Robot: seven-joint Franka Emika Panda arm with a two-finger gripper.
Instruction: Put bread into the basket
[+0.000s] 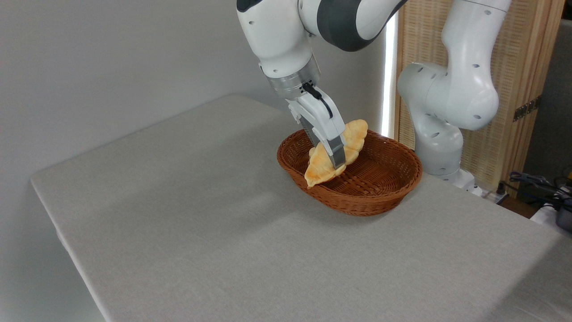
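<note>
The bread (322,164), a long golden-orange pastry with pointed ends, hangs tilted over the basket (357,197), its lower tip above the near rim and its upper tip toward the back. My gripper (336,162) is opening on the bread around its middle, one grey finger (338,154) lying across its front. The basket is an oval reddish-brown wicker one standing at the table's far right side. Whether the bread's lower end touches the basket's weave I cannot tell.
A grey cloth-covered table (201,223) spreads to the left and front of the basket. The arm's white base (440,147) stands just behind the basket on the right. A wooden screen (527,67) and cables (536,183) lie past the table's right edge.
</note>
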